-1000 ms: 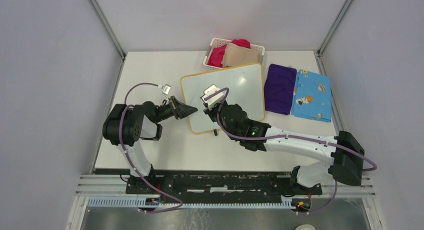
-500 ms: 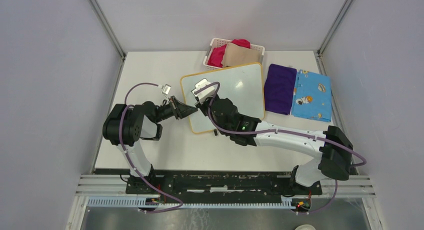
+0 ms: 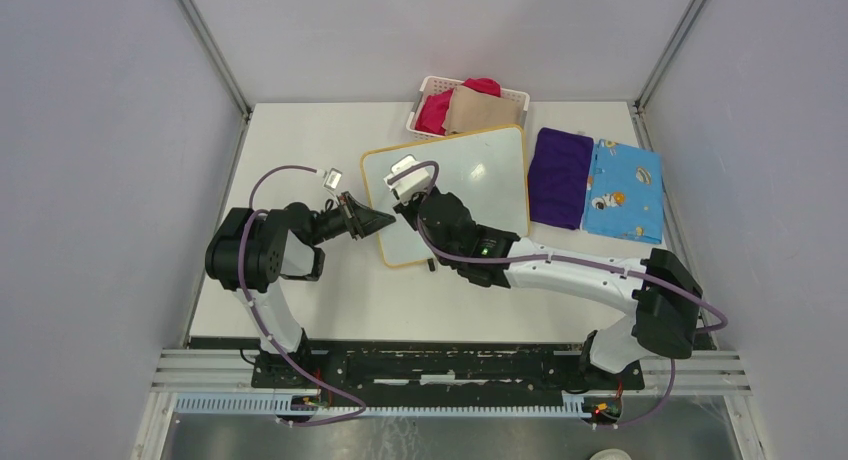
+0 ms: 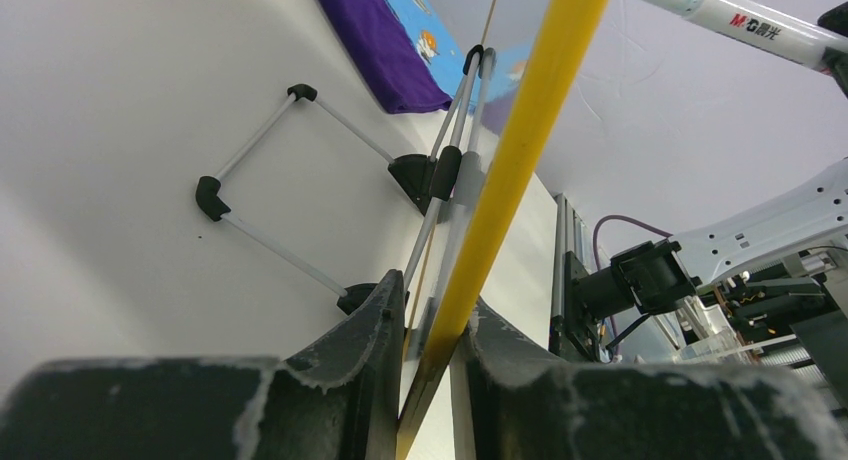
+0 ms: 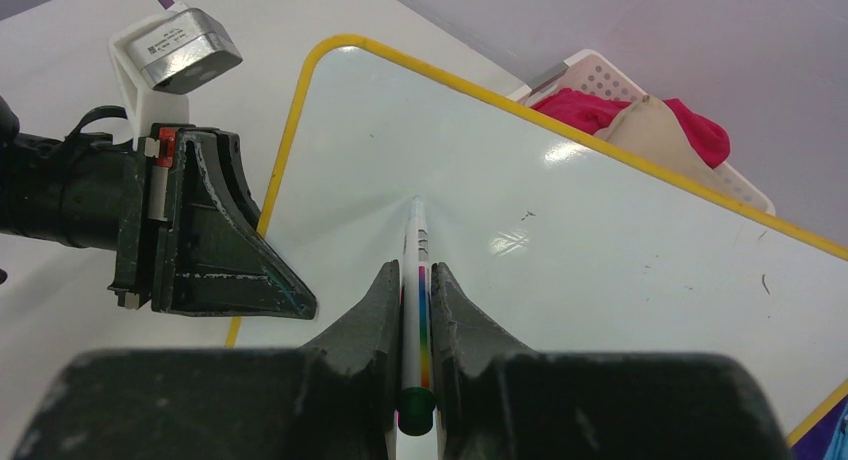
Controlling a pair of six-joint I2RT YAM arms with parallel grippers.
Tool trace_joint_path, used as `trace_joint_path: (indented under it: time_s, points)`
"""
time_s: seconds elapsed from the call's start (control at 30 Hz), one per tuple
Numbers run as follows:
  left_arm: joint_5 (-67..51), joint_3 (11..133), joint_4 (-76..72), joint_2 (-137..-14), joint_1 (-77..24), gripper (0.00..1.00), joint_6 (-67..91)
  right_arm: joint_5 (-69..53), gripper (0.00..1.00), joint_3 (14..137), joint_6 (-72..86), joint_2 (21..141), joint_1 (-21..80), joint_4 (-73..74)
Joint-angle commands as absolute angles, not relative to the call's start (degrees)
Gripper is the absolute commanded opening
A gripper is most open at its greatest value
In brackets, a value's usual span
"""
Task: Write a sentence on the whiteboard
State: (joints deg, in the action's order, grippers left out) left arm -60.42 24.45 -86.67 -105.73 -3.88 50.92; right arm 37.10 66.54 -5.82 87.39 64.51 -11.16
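Note:
The whiteboard [image 3: 485, 175], white with a thin yellow frame, stands tilted on the table. My left gripper [image 3: 386, 220] is shut on its left edge, and the yellow frame [image 4: 530, 110] runs between the jaws [image 4: 435, 305]. Over the board's left part, my right gripper [image 3: 403, 207] is shut on a white marker [image 5: 417, 230] with a rainbow stripe and a green end. The marker's tip points at the board's face [image 5: 600, 240] near the upper left corner. I cannot tell if it touches. No sentence is in view on the board.
A white slotted basket [image 3: 424, 92] with pink and tan cloths stands behind the board. A purple cloth [image 3: 560, 175] and a blue patterned cloth [image 3: 625, 190] lie to the right. The board's wire stand legs [image 4: 260, 140] rest on the table beneath it.
My right gripper has carried the marker leftward and a little farther back across the board, toward its upper left corner. The left gripper has kept its hold on the edge.

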Motion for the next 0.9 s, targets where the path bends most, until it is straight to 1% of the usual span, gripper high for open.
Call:
trace_joint_path:
  time_s: [0.0,0.87]
  points:
    - [-61.52,25.04,-90.35,-105.72,-3.69,0.26,50.98,38.32,0.0,69.76,-5.1,87.71,64.04,-11.6]
    - [-61.49,25.13,-90.35,-105.58,-3.81,0.24,50.89,37.6,0.0,73.34,-4.31,92.01,62.65,-10.37]
